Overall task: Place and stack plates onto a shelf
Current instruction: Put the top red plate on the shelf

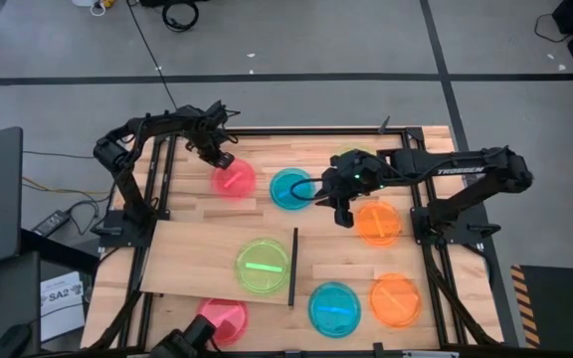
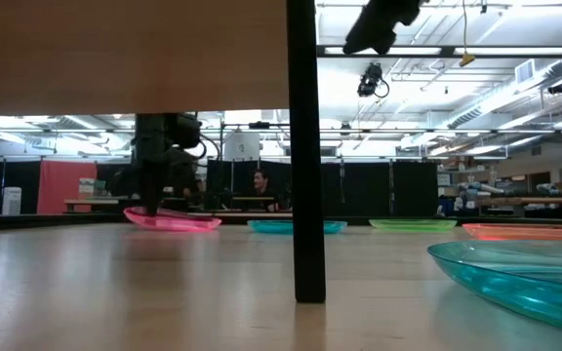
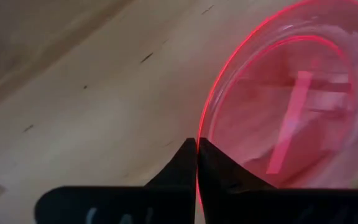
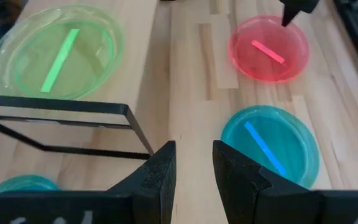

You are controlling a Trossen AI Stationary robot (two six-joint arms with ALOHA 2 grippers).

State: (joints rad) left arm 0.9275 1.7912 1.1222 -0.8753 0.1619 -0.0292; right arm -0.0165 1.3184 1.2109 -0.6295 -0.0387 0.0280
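My left gripper (image 1: 222, 159) (image 3: 197, 146) is shut on the far-left pink plate (image 1: 235, 182) (image 3: 291, 106), which also shows in the low view (image 2: 174, 220). My right gripper (image 1: 318, 195) (image 4: 194, 165) is open and empty. It hovers over bare tabletop beside the far blue plate (image 1: 290, 187) (image 4: 271, 146). The shelf (image 1: 187, 261) is a pale panel with a black upright strip (image 1: 293, 267) (image 2: 302, 146). A green plate (image 1: 264, 266) (image 4: 55, 53) lies flat on it. My left gripper pinches the pink plate's rim (image 3: 205, 124) between its two fingers, at the plate's far-left edge. The fingers come from above, slanting down. In the low view the gripped side sits a little higher than the opposite side, which is down on the table.
Two orange plates (image 1: 378, 224) (image 1: 396, 299), a second blue plate (image 1: 334, 309) (image 2: 525, 278) and a second pink plate (image 1: 223, 320) lie flat on the tabletop (image 1: 192, 204). The left half of the shelf is bare. People sit in the room beyond the table (image 2: 259, 185).
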